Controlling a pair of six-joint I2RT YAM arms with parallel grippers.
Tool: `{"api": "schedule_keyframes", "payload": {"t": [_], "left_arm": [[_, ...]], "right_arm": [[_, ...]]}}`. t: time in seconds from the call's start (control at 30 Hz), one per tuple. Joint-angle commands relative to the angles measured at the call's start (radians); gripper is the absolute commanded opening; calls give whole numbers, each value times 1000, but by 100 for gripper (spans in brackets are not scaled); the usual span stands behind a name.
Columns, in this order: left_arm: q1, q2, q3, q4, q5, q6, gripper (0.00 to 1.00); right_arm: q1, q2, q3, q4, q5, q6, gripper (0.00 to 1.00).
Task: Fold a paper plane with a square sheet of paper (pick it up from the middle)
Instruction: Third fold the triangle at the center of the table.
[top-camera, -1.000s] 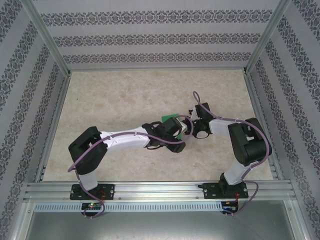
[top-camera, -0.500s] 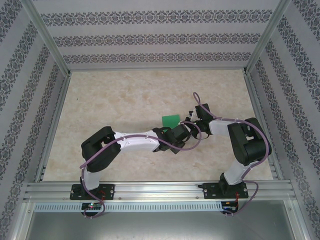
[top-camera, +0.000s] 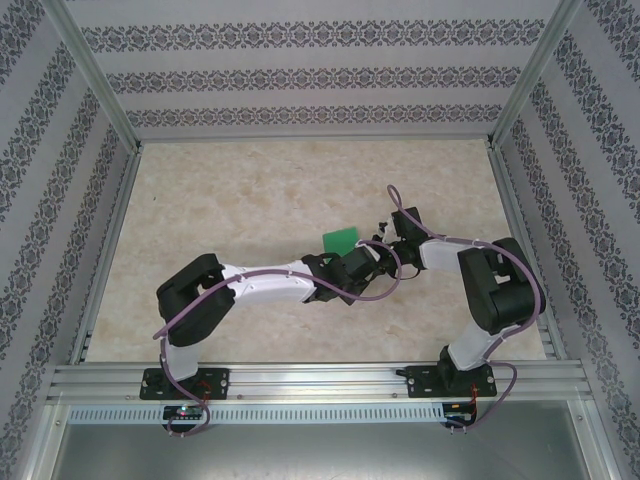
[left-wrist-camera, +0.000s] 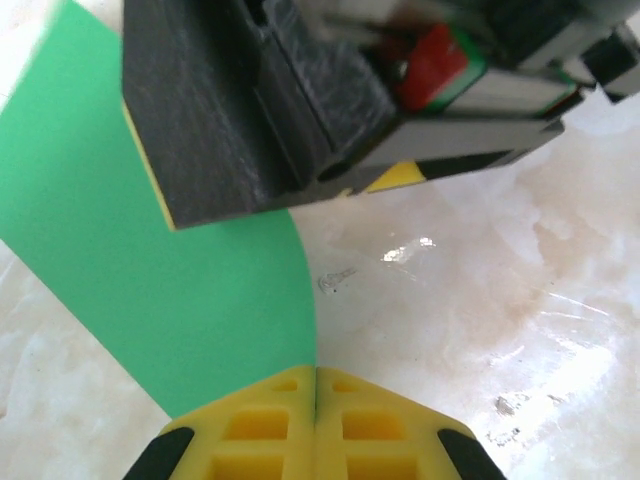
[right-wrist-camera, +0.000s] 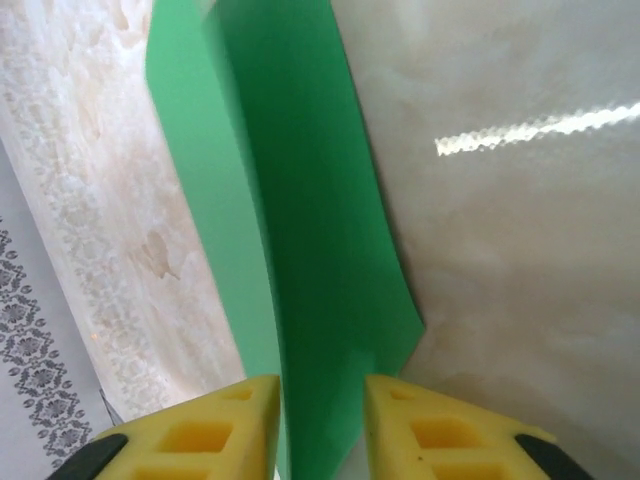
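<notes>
Your left gripper (left-wrist-camera: 315, 398) has its yellow fingers pressed together on the near edge of the square sheet of paper (left-wrist-camera: 150, 250). The sheet fans away from that pinch to the left, curling over the table (top-camera: 250, 190) near its middle. Your right gripper (right-wrist-camera: 320, 400) stands spread, one finger on each side of the same sheet. The paper runs straight out from between them along the gripper's own line. Both hands are at the sheet, but the left looks like the one carrying it, so any right-arm move should probably travel along that line, not across it.
</notes>
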Motion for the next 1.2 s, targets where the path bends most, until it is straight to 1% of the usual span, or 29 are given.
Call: {"api": "schedule_keyframes", "payload": {"t": [0.0, 0.1, 0.17, 0.3, 0.37, 0.43, 0.6, 0.77, 0.87, 1.03, 1.17], "left_arm": [[4, -59, -29, 22, 69, 29, 0], [37, -93, -63, 42, 139, 35, 0], [65, -114, -88, 68, 220, 44, 0], [130, -120, -116, 102, 418, 48, 0], [155, -112, -122, 108, 489, 50, 0], [173, -105, -121, 104, 541, 57, 0], [206, -93, -122, 93, 584, 59, 0], [228, -93, -132, 96, 599, 51, 0], [237, -84, -136, 90, 595, 46, 0], [256, -66, -138, 89, 592, 28, 1], [291, -44, -132, 95, 627, 8, 3]], "right_arm": [[-22, -92, 9, -62, 42, -48, 32], [-30, -138, 25, -110, 74, -77, 33], [-29, -143, 38, -113, 68, -86, 32], [-10, -102, 82, -77, 3, -86, 24], [12, -75, 122, -99, 2, -105, 19], [33, -42, 164, -130, 22, -126, 17], [57, 75, 245, -193, 61, -165, 12], [67, 142, 266, -203, 94, -196, 11], [71, 163, 278, -239, 125, -228, 11], [71, 195, 286, -270, 133, -269, 12], [73, 198, 284, -280, 143, -280, 12]]}}
